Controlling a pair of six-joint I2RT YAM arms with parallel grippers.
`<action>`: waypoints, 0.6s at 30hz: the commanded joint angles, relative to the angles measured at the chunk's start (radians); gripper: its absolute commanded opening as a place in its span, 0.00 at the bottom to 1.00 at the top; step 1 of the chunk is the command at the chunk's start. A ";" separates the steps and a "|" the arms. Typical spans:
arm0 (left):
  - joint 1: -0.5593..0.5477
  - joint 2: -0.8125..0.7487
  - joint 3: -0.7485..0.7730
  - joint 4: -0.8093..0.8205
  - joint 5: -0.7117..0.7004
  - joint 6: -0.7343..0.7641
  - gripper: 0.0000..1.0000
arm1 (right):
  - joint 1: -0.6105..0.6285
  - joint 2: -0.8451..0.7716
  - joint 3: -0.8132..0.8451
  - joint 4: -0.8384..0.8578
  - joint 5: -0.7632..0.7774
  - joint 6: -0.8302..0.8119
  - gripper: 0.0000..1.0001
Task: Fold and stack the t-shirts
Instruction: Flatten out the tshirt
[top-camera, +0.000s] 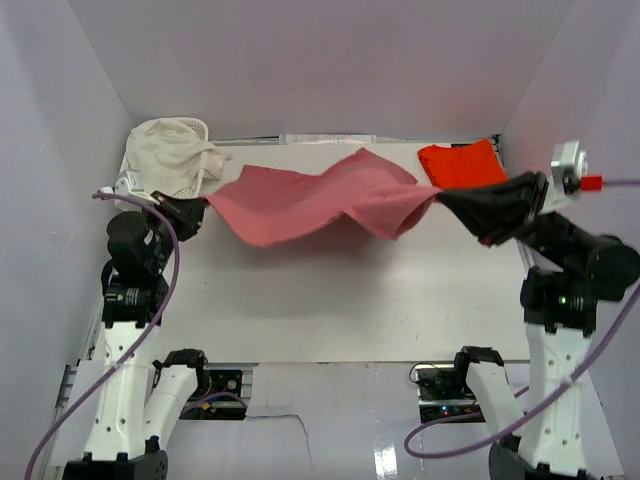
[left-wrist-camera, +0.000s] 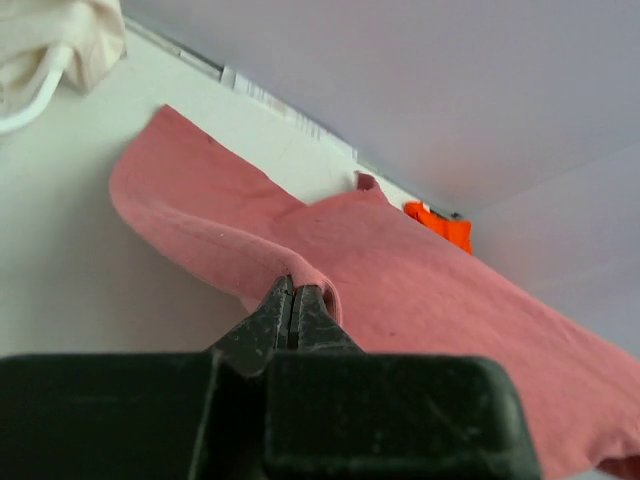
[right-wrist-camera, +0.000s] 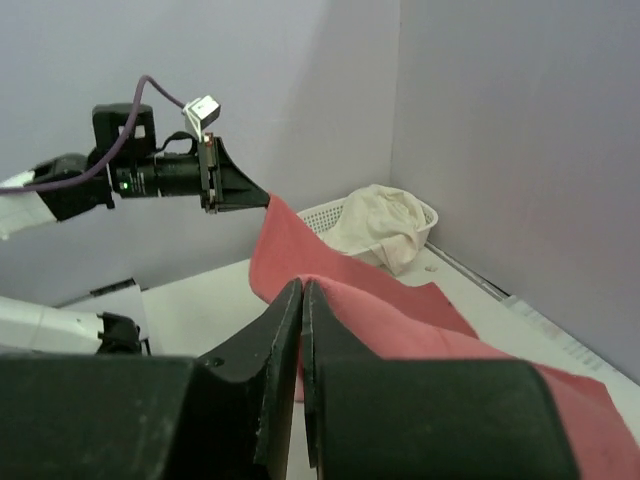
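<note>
**A:** The rose-red t-shirt (top-camera: 320, 200) is up in the air, strung between both arms across the far half of the desk (top-camera: 350, 300); it ripples in the middle and sags towards the near side.

**B:** The left tool (left-wrist-camera: 294, 292) is pressed together on the shirt's left end, a fold of fabric pinched right at the tips; it sits by the far left corner of the desk.

**A:** Same on the other side; the right tool (right-wrist-camera: 302, 290) has its jaws clamped on the right end, near the far right corner, and the cloth runs away from it towards the other arm.

**B:** Whether the low part of the sag brushes the desk, I cannot tell.

**A:** The orange-red t-shirt (top-camera: 460, 163) lies flat in the far right corner, just behind the right tool; it is close to the rose one, contact unclear.

**B:** In the far left corner, a white lattice basket (right-wrist-camera: 318, 213); a cream cloth (right-wrist-camera: 385, 225) is heaped inside and spilling over its rim.
</note>
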 joint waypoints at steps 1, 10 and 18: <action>0.004 -0.098 -0.066 -0.191 0.049 -0.011 0.00 | 0.005 -0.068 -0.141 -0.231 0.038 -0.094 0.08; 0.002 -0.216 -0.148 -0.501 -0.050 -0.117 0.00 | 0.008 -0.338 -0.442 -0.789 0.086 -0.234 0.08; 0.004 -0.213 -0.089 -0.554 -0.154 -0.126 0.00 | 0.008 -0.393 -0.536 -0.831 0.138 -0.220 0.08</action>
